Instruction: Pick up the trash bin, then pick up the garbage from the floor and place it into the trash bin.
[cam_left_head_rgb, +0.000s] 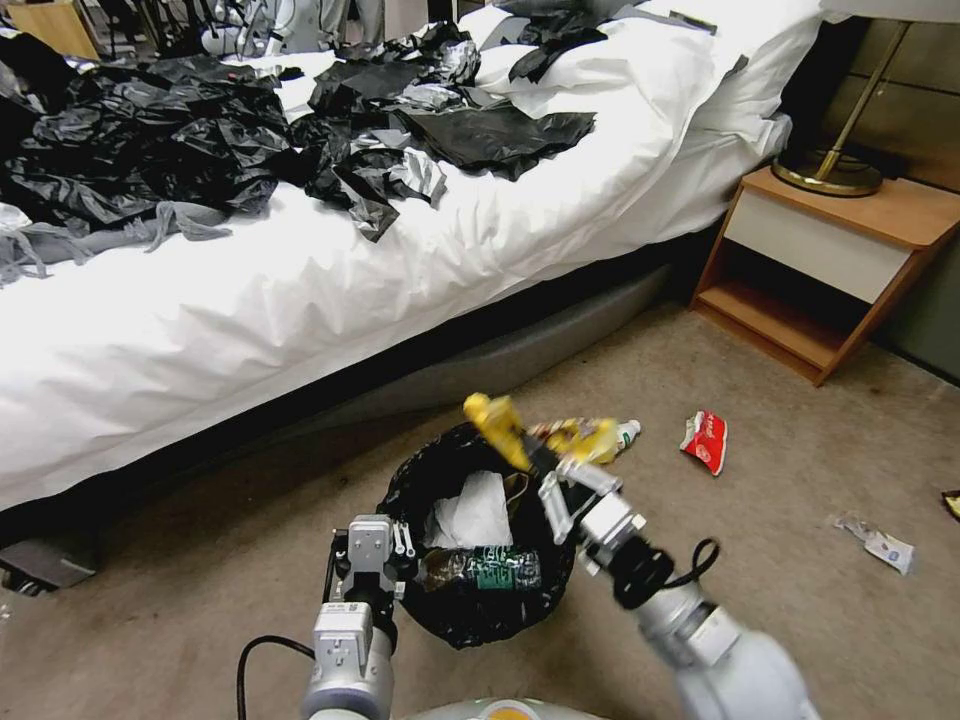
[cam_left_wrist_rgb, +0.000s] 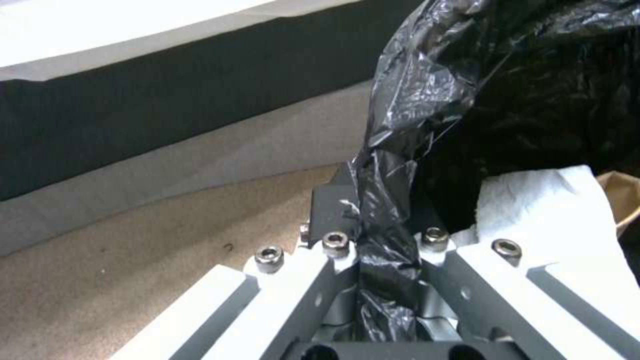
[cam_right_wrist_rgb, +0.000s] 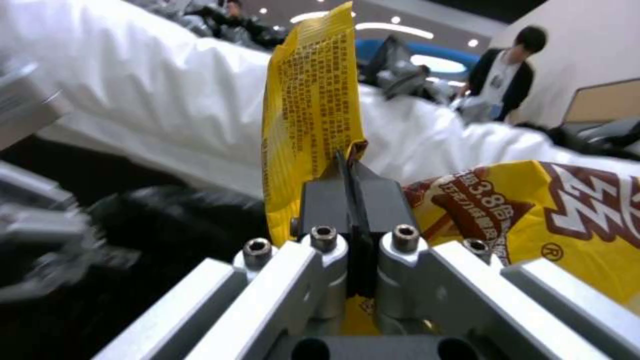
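The trash bin (cam_left_head_rgb: 470, 600), lined with a crinkly black bag (cam_left_wrist_rgb: 400, 150) folded over its rim, sits low in the head view between the two arms, above the carpet beside the bed (cam_left_head_rgb: 300, 300). Inside it lie a crumpled white tissue (cam_left_head_rgb: 478, 512), a bit of brown paper bag (cam_left_wrist_rgb: 623, 197) and a clear green-labelled bottle (cam_left_head_rgb: 485, 568) near the rim closest to the robot.

The left gripper (cam_left_head_rgb: 400, 545) is at the bin's left rim; in the left wrist view its fingers are clamped tight on a fold of the bag and rim, with the tissue just beside them inside the bin.

The right gripper (cam_left_head_rgb: 535, 462) hangs over the far right edge of the bin's mouth, its fingers pinched together on a yellow wrapper (cam_right_wrist_rgb: 313, 115) that stands up from the fingertips, above the rim. A second yellow wrapper (cam_right_wrist_rgb: 533, 215) with red-brown print hangs just beside the same fingers; whether it is gripped too I cannot tell.

On the carpet, a small white bottle (cam_left_head_rgb: 626, 433) lies just beyond the right gripper, a red wrapper (cam_left_head_rgb: 705, 441) farther right, and a pale wrapper (cam_left_head_rgb: 880, 543) well apart toward the right edge, near the nightstand (cam_left_head_rgb: 830, 270). Black plastic sheets (cam_left_head_rgb: 200, 140) cover the bed.
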